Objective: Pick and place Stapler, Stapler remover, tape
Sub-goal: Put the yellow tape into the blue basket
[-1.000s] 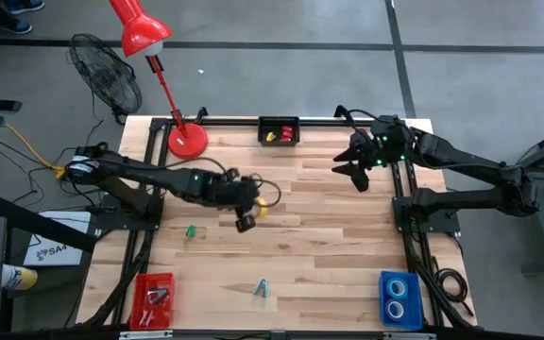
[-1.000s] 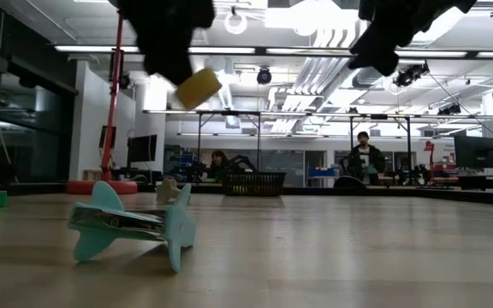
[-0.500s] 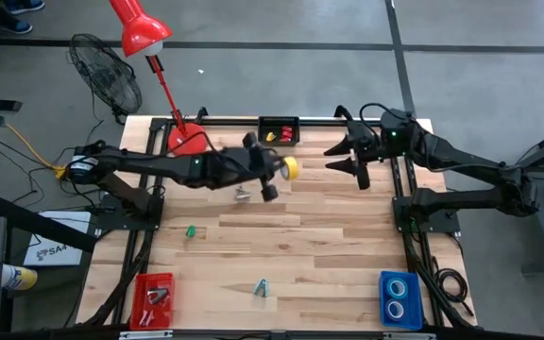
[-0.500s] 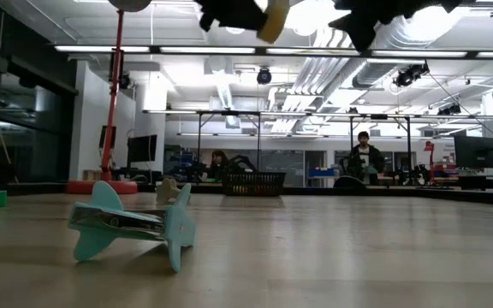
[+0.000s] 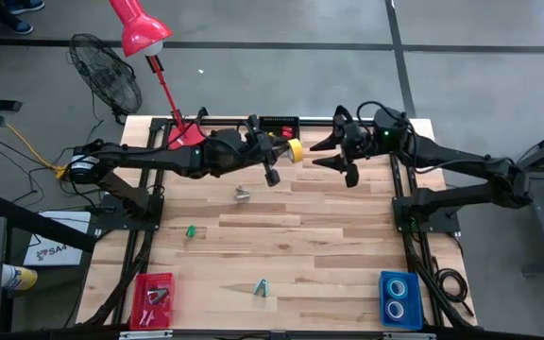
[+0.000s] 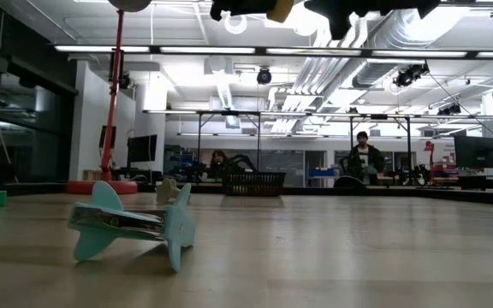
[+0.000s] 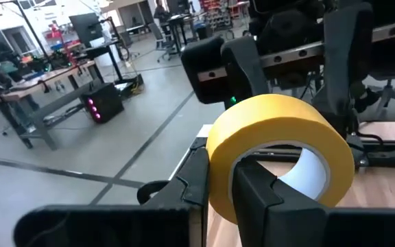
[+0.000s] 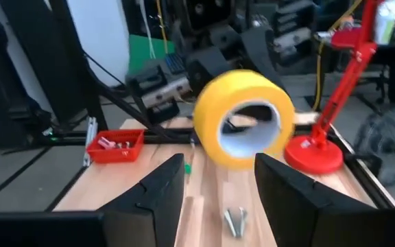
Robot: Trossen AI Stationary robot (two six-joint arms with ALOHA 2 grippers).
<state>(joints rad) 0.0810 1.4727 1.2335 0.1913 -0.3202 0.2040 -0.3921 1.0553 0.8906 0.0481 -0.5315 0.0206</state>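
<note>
left fingers [image 7: 252, 189] clamp the yellow tape [image 5: 294, 149], one passing through its core; right fingers [image 8: 163, 185] spread apart

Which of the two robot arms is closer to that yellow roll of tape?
The left. The left gripper is shut on the yellow tape, holding it up; the right gripper faces it, jaws open, not touching.

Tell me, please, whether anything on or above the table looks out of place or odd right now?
Nothing looks spilled or damaged. The one unusual sight: the left gripper holds the yellow tape roll in mid-air near the table's far edge, facing the open right gripper, as if for a handover.
</note>
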